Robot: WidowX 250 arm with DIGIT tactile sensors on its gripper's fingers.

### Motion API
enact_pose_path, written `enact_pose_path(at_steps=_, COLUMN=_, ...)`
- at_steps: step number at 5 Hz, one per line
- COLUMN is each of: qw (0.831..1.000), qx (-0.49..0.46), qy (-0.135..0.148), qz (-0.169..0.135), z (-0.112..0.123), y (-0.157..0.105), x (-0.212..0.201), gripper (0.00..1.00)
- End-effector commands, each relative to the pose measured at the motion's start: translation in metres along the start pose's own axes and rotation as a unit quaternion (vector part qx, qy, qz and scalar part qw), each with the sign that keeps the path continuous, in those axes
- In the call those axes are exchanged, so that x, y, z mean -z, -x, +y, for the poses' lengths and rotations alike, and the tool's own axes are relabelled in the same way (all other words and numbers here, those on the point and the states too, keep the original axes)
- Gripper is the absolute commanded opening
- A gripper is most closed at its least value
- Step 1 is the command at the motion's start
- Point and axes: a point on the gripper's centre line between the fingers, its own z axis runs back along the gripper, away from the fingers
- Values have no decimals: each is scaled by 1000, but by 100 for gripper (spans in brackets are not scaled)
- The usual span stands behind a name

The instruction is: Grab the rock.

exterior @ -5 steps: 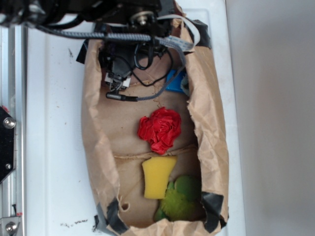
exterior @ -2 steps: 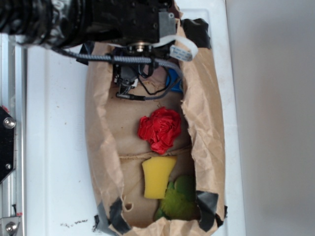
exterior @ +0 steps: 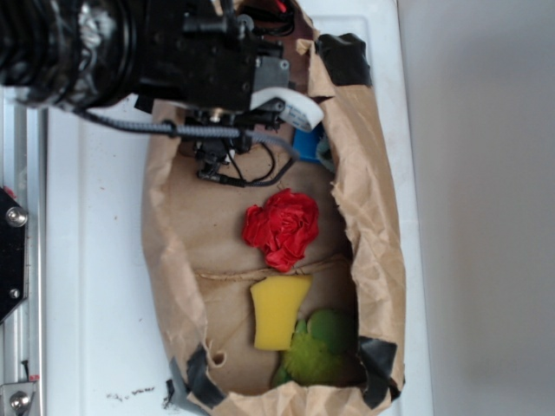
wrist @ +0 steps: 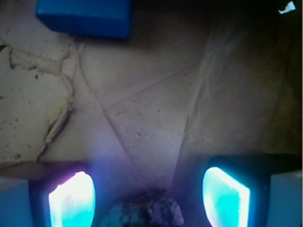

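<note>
**Fingers straddling the stone, not yet closed**

Nearest the wrist camera, the small rough grey-brown rock (wrist: pixel 142 210) sat at the bottom edge of the view, between the two glowing pads (wrist: pixel 71 198) of the black gripper (wrist: pixel 147 201). The jaws stood wide apart, with a visible gap on each side of the stone, so nothing was held. That straddling placement looked like a set-up for a pinch: the rock was roughly centred, and closing would likely bring both pads onto its uneven flanks.

Beyond the rock lay creased brown paper (wrist: pixel 156 109), speckled with grit and torn at the left. Farther on, a blue rectangular block (wrist: pixel 84 18) rested at the far edge.

From the exterior camera, the arm hid the rock altogether. The paper formed a crumpled brown bag-like liner (exterior: pixel 373 225), its corners fixed with black tape (exterior: pixel 345 48), lying on a white tabletop (exterior: pixel 95 260). Well apart from the gripper sat a red rose-like cloth ball (exterior: pixel 282 227), then a yellow sponge wedge (exterior: pixel 277 312), then a green leafy soft toy (exterior: pixel 321 351) at the far end.
</note>
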Motion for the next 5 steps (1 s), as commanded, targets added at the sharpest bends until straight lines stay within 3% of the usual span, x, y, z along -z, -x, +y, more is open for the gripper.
enact_pose_path(at_steps=1, qw=1000, qx=17, qy=-18, qz=-8, z=-3, y=11, x=-6, gripper=100)
enact_pose_path(at_steps=2, qw=1000, qx=18, qy=-22, qz=-6, z=-4, y=10, x=-5, gripper=100)
enact_pose_path(at_steps=3, qw=1000, qx=1, qy=-27, qz=-3, z=-4, y=10, x=-4, gripper=0)
enact_pose_path(at_steps=5, qw=1000, qx=-6, qy=-20, qz=-2, z=0, y=7, x=-6, gripper=0)
